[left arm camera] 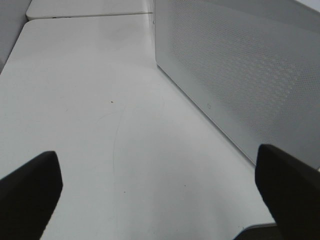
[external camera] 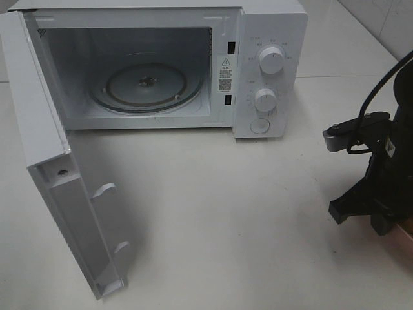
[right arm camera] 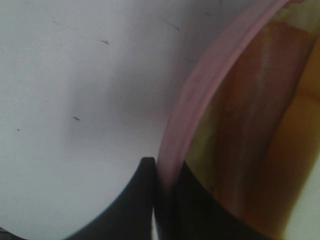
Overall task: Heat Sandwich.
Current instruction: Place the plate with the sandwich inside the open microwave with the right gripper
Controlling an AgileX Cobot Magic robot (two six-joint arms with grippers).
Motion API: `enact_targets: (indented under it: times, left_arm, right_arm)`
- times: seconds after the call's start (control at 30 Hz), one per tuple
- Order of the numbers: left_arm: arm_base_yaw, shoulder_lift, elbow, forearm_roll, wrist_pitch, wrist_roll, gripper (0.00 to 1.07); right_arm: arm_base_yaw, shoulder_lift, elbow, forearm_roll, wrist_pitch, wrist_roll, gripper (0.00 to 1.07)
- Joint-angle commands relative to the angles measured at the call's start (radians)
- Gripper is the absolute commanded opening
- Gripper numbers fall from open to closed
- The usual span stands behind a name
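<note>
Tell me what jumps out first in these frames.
The white microwave at the back of the table stands with its door swung wide open, glass turntable showing inside. At the right edge, the right gripper is pinched shut on the rim of the pink plate that carries the sandwich.

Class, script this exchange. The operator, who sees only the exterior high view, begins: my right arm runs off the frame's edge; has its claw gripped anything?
Observer: Yes. The right claw is shut on the rim of the round pink plate, one finger on each side of it.
Operator: Is the food on that plate?
Observer: The sandwich, pale yellow bread with a reddish-brown strip, lies on it just inside the rim.
Operator: And my left claw?
Observer: The left claw is open and holds nothing, above the white table beside a dotted outer panel of the white microwave.
</note>
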Motion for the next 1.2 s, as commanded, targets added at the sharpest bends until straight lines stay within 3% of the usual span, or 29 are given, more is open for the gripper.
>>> enact_targets:
  times: [0.03, 1.2]
  left_arm:
    - [0.0, -0.022, 0.003, -0.008, -0.008, -0.002, 0.98]
    - [0.0, -0.022, 0.003, -0.008, -0.008, -0.002, 0.98]
  right_arm:
    - [0.026, -0.009, 0.004, -0.03, 0.029, 0.013, 0.0]
    - [0.382, -0.195, 0.004, -0.193, 0.224, 0.061, 0.0]
